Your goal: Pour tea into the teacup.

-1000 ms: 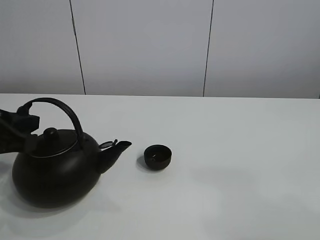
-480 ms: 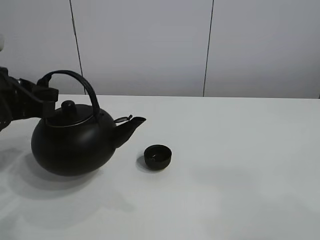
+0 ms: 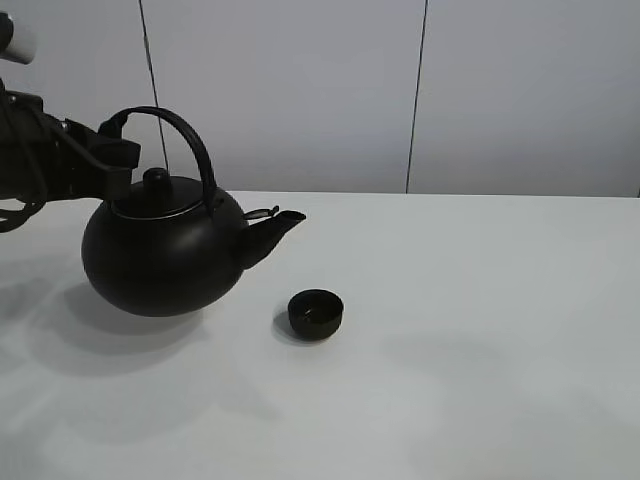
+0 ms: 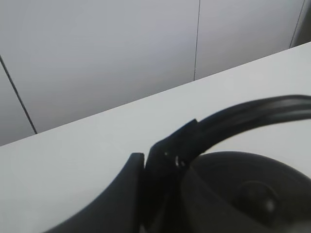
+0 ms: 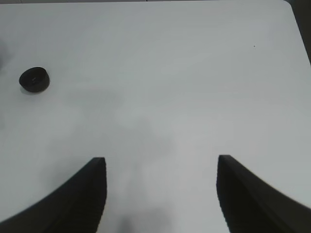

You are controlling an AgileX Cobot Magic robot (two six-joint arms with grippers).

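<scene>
One small round black teacup [image 3: 316,313]

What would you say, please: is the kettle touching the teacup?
Apart. The exterior high view shows the spout of the kettle clear of the teacup, bare table between them.

Prob. lab/test rig: plain white table [image 3: 500,330] w/ grey panel wall [image 3: 300,90] behind.

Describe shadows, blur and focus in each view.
Exterior high view: the lifted round black kettle casts soft, spread shadows on the white table; the small black teacup is fairly sharp. Left wrist view: the kettle handle is near and blurred. Right wrist view: even light, faint grey patches on the table.
</scene>
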